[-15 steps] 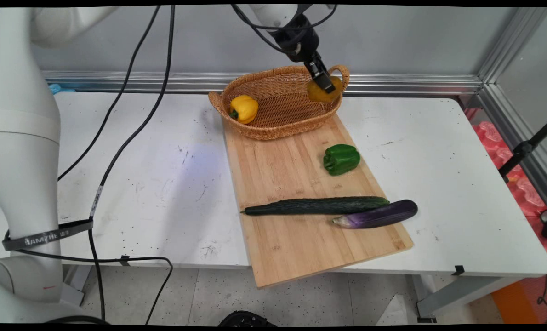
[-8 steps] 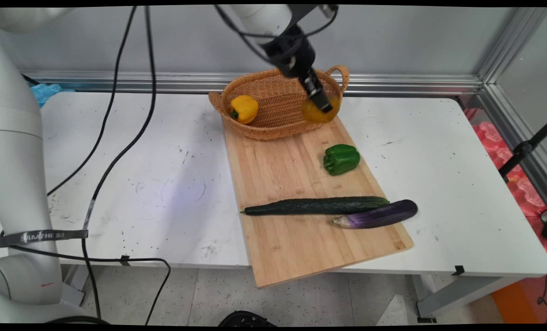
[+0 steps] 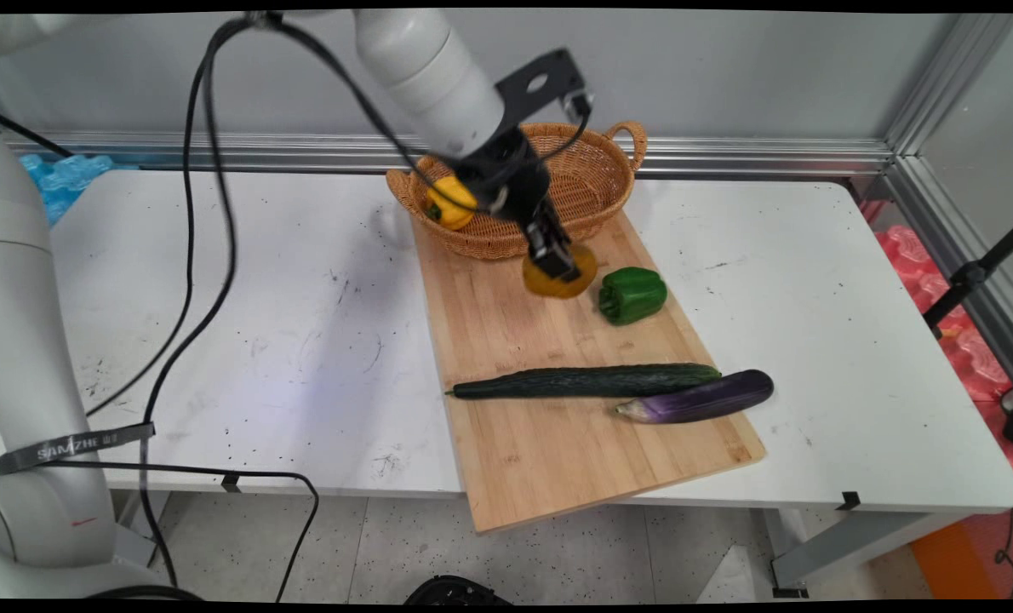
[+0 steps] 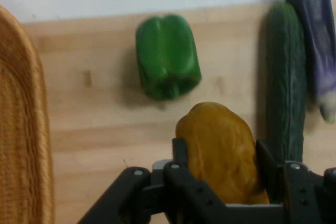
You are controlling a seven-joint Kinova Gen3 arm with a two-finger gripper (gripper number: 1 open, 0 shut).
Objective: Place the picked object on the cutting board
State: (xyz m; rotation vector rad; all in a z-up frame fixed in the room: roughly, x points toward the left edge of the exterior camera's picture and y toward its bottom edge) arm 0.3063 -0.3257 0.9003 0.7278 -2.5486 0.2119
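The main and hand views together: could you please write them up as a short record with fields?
gripper: shut on orange pepper, over the board
board: wooden, on white table, near end past the table's edge
green pepper: on the board, right beside the orange pepper
cucumber: lying across the board
eggplant: beside the cucumber, on its near side
basket: wicker, at the board's far end
yellow pepper: in the basket, left side
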